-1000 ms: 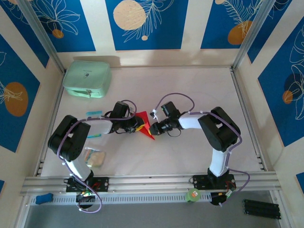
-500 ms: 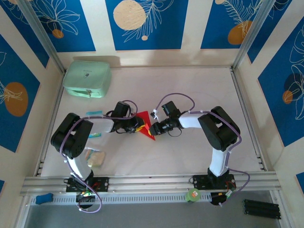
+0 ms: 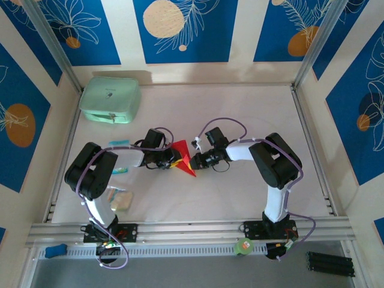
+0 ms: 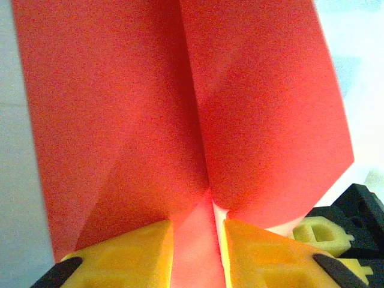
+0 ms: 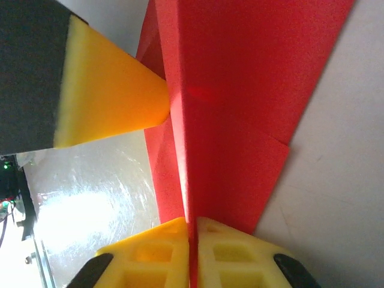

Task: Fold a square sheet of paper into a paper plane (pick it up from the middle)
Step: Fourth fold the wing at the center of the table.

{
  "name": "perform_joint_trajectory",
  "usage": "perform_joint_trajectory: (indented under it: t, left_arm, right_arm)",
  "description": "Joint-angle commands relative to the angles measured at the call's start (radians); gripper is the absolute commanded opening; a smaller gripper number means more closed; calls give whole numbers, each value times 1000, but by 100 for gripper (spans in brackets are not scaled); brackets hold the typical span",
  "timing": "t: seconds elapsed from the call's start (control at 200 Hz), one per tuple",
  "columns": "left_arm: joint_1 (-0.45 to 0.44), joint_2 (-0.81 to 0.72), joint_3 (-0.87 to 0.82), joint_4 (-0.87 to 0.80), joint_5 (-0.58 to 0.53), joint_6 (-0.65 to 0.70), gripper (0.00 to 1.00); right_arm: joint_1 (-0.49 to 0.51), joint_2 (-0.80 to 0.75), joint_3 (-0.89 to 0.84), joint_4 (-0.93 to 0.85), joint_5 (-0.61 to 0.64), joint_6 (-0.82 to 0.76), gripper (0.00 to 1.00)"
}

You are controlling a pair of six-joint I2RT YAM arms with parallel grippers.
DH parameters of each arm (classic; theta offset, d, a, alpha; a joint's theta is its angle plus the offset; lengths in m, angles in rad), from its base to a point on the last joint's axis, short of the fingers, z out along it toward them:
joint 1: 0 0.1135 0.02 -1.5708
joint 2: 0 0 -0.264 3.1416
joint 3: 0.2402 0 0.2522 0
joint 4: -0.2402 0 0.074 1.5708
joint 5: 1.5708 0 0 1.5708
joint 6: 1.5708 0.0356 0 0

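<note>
The red sheet of paper, folded into a pointed paper plane point(image 3: 185, 157), sits mid-table between both grippers. My left gripper point(image 3: 174, 161) meets it from the left. In the left wrist view its yellow fingers point(image 4: 126, 255) stand narrowly apart, open, with a strip of the plane point(image 4: 180, 108) running into the gap at the gripper point(image 4: 195, 225). My right gripper point(image 3: 193, 162) comes from the right. Its jaws point(image 5: 192, 222) are shut on an upright crease of the plane point(image 5: 240, 90). One left finger point(image 5: 114, 102) touches that crease from the other side.
A mint-green case point(image 3: 110, 99) stands at the back left. A small pale packet point(image 3: 118, 198) lies near the left arm's base, with two teal bits point(image 3: 118, 142) beside that arm. Metal frame rails point(image 3: 312, 144) border the table.
The left arm's elbow has shifted slightly rightward and toward the plane. The plane and both grippers stay almost where they were.
</note>
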Motion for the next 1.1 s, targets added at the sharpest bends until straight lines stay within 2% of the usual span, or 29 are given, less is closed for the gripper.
perform_joint_trajectory:
  t: [0.0, 0.205, 0.455, 0.65, 0.835, 1.095]
  left_arm:
    - [-9, -3, 5, -38, -29, 9, 29]
    - [-8, -58, -3, 36, -15, 9, 28]
    - [7, -79, -79, 305, 74, -25, 20]
    - [7, -16, -112, 453, 122, -76, 14]
    - [7, 37, -117, 521, 139, -114, 13]
    - [4, 70, -95, 468, 135, -96, 12]
  right_arm:
    - [5, 45, -21, 14, -22, 39, 8]
    - [-9, 36, -55, 64, -19, 80, 7]
    - [-18, 49, -65, 91, -45, 114, 7]
    - [-26, 50, -67, 95, -53, 117, 8]
    - [-29, 55, -61, 88, -56, 116, 8]
    - [-30, 59, -57, 79, -56, 116, 10]
